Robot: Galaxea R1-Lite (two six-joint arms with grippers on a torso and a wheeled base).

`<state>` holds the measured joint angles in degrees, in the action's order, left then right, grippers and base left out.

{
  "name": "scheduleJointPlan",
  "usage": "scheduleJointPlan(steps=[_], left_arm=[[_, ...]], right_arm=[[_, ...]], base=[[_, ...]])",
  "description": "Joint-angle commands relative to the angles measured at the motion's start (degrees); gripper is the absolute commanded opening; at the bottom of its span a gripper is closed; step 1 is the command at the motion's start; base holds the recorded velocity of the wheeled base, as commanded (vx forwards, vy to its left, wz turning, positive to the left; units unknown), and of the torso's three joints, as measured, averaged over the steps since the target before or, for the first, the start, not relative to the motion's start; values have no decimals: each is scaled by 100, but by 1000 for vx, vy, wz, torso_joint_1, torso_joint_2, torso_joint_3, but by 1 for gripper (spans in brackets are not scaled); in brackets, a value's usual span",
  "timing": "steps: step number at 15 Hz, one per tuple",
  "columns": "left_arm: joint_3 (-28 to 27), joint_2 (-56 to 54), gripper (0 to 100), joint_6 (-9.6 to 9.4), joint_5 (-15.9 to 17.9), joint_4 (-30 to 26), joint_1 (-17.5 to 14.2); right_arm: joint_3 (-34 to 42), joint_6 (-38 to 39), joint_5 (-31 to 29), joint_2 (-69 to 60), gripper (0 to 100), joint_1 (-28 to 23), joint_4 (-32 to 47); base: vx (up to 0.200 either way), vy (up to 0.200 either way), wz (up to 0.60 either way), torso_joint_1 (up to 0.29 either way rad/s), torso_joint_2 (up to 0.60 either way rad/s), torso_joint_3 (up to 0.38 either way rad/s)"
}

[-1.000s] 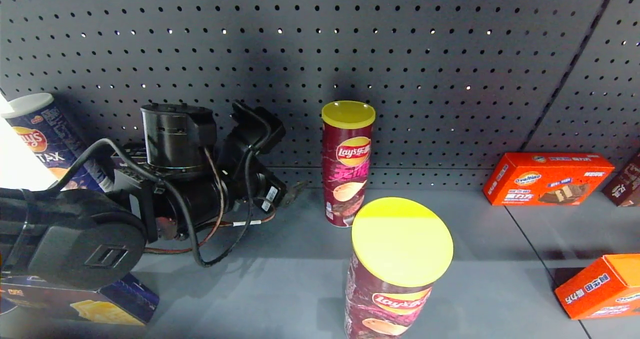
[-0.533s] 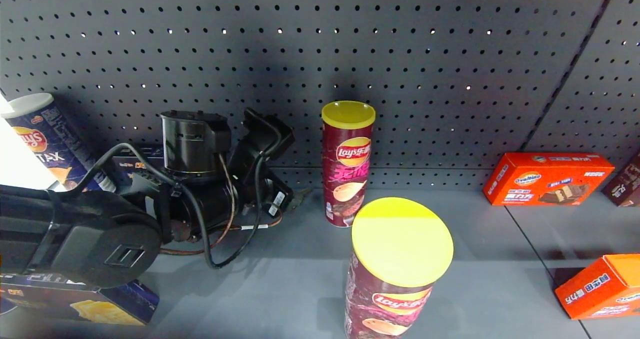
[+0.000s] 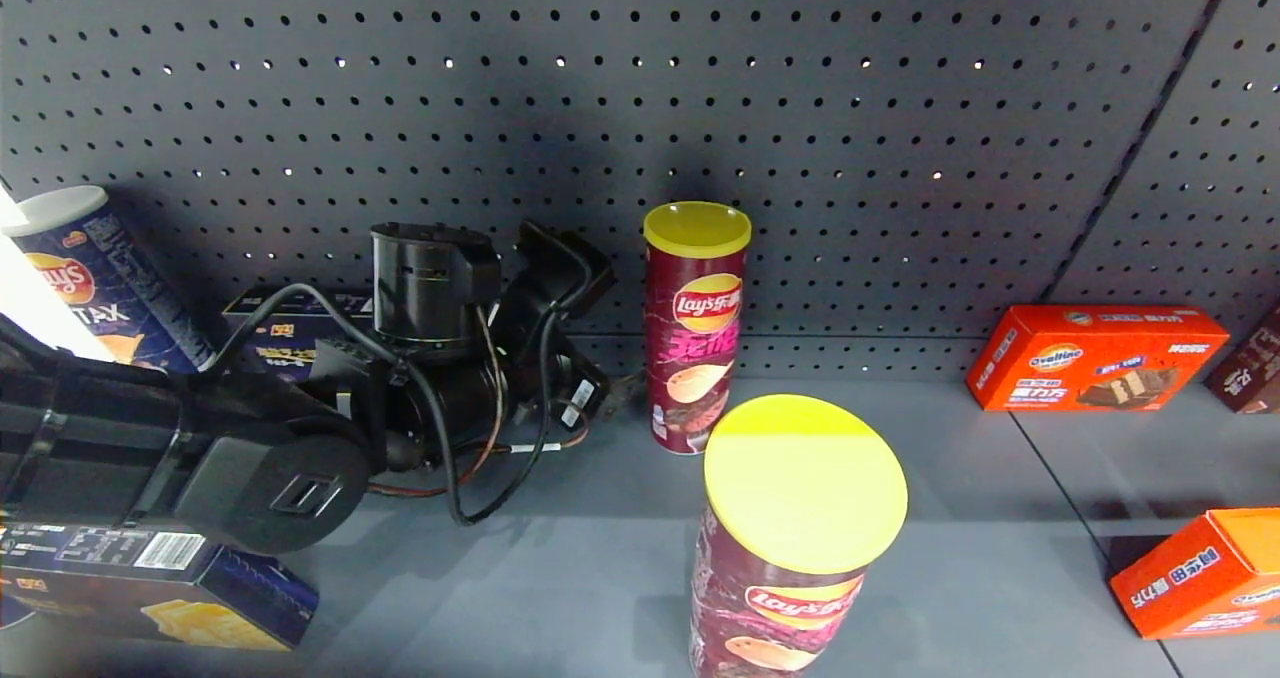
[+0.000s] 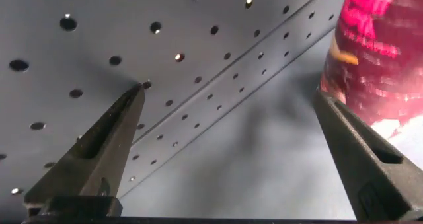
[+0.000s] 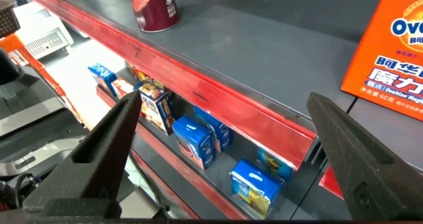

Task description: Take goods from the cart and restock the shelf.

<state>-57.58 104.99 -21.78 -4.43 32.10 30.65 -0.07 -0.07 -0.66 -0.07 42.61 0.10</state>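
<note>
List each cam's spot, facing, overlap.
Head: on head, forward-down at shelf and pegboard; left arm shows.
Left wrist: on left wrist, faces pegboard, rear chip can; open left gripper shows.
Right wrist: on right wrist, faces shelf's red front edge; open right gripper shows.
Shared: rear chip can, head and left wrist.

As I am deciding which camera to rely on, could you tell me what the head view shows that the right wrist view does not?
Head view: the pegboard, the rear maroon can, a blue can and the left arm. Right wrist view: the open right tool, the shelf's red edge and blue packets on lower shelves. Both: the grey shelf, the front maroon can and an orange box.
</note>
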Motion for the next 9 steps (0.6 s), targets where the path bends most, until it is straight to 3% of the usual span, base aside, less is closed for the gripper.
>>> scheduleJointPlan(steps=[1,9], left_arm=[[-34,101,100,8,-15,7,64],[-78,171,100,34,-23,16,152]], right_arm=[[7,-1,-4,7,100,2,-1],[7,-10,-4,7,100,2,-1]], base=[[0,0,0,0,0,0],[0,0,0,0,0,0]])
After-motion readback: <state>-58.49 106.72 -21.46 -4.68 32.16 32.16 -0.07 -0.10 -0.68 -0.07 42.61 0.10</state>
